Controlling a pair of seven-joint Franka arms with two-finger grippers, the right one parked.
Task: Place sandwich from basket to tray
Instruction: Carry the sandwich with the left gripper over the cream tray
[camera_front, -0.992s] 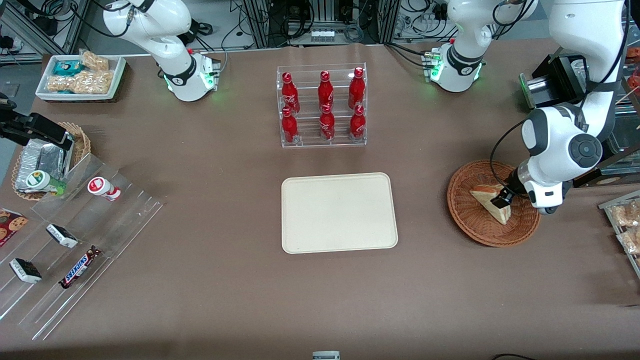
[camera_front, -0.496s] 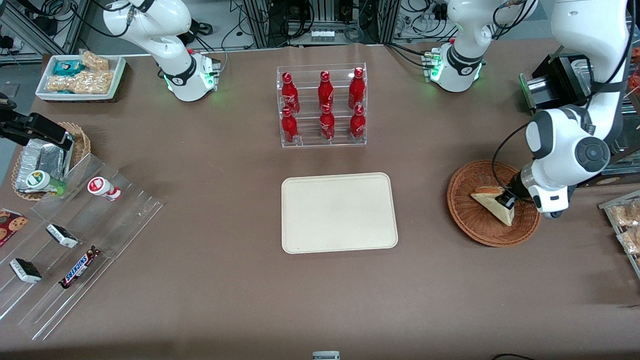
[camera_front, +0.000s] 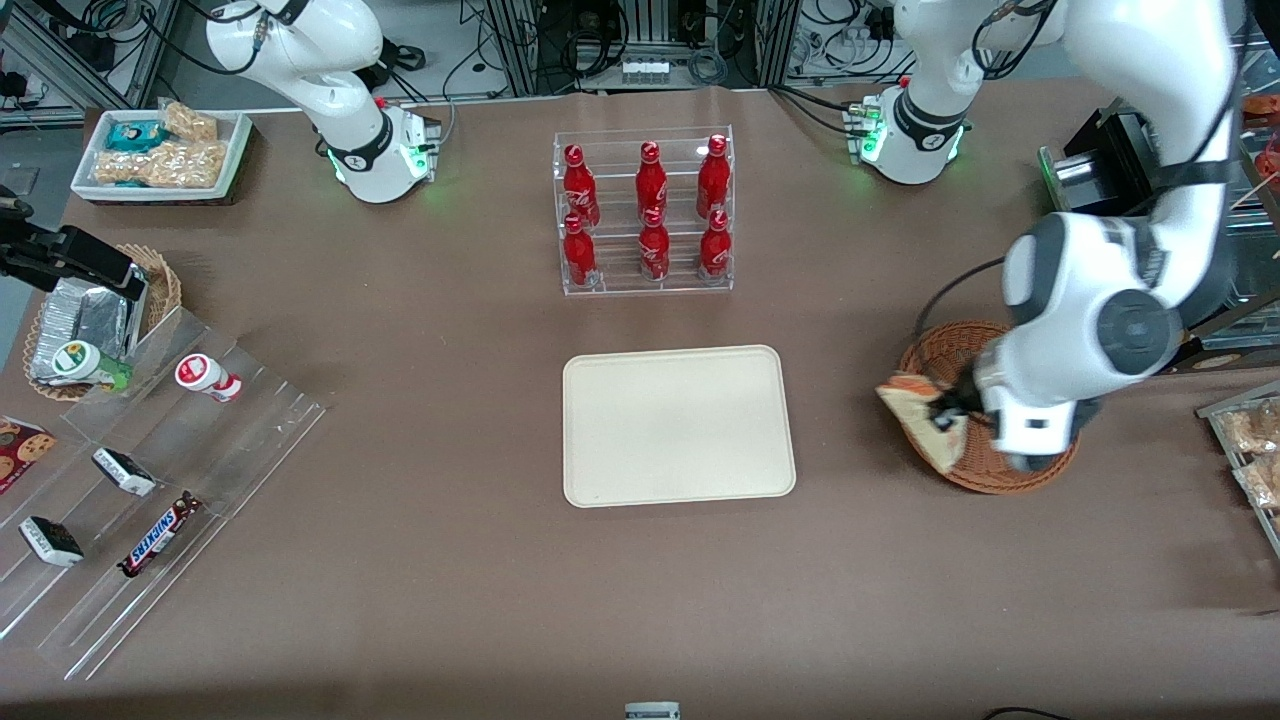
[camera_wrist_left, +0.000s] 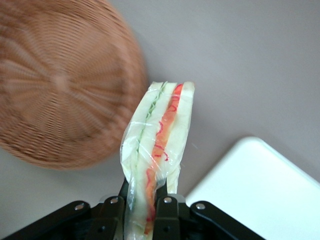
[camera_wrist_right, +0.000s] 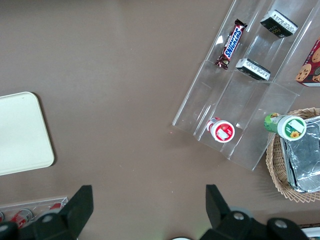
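From the front, my black two-finger gripper (camera_front: 943, 418) hangs over the edge of the round reddish-brown woven wicker basket (camera_front: 985, 472), on the side toward the flat cream-beige rectangular tray (camera_front: 677, 426). The triangular wedge sandwich of pale bread (camera_front: 915, 397) is raised in my grasp, its tip jutting past the basket's rim toward the tray, clear of the weave. The tray lies on the brown table (camera_front: 640, 600), apart from the basket.

From my wrist, my fingers (camera_wrist_left: 167, 210) are closed tight on the sandwich (camera_wrist_left: 157, 150), pinching its bread faces, with the red, orange and green filling edge showing. Below it lie the basket (camera_wrist_left: 60, 85), bare table (camera_wrist_left: 240, 65) and a rounded corner of the tray (camera_wrist_left: 260, 190).
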